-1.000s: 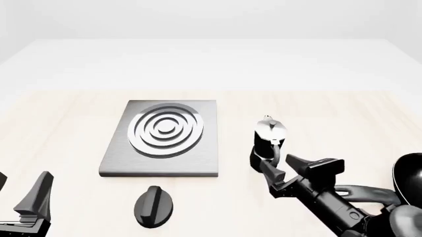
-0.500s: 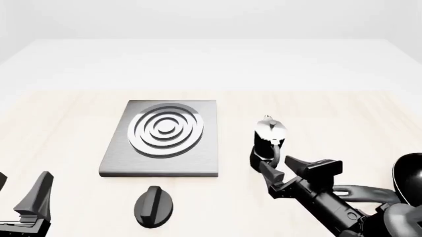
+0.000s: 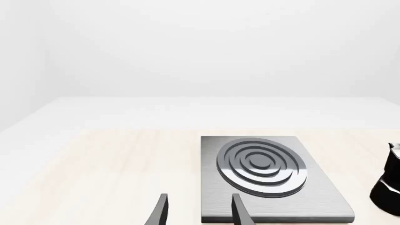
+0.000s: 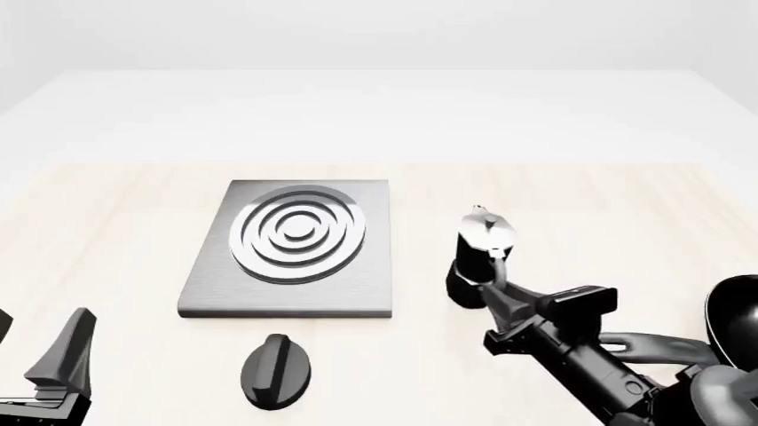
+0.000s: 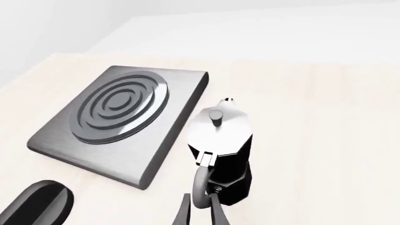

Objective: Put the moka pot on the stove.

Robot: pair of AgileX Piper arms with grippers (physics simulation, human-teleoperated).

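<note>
the right hand (image 4: pixel 495 288) had pinched the moka pot (image 4: pixel 478 257) by its handle; the pot stood on the table at the stove's (image 4: pixel 293 248) three o'clock; next, lift and carry it to nine o'clock

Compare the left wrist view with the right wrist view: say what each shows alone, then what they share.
Left wrist only: the left gripper, fingers apart and holding nothing, hanging short of the stove's near edge.

Right wrist only: the right gripper, its fingers closed around the pot's curved handle, the pot's silver lid and the black knob at the picture's edge.

Both: the stove with nothing on its burner rings, and the pot, though the left wrist catches only a sliver of it, beside the stove.
</note>
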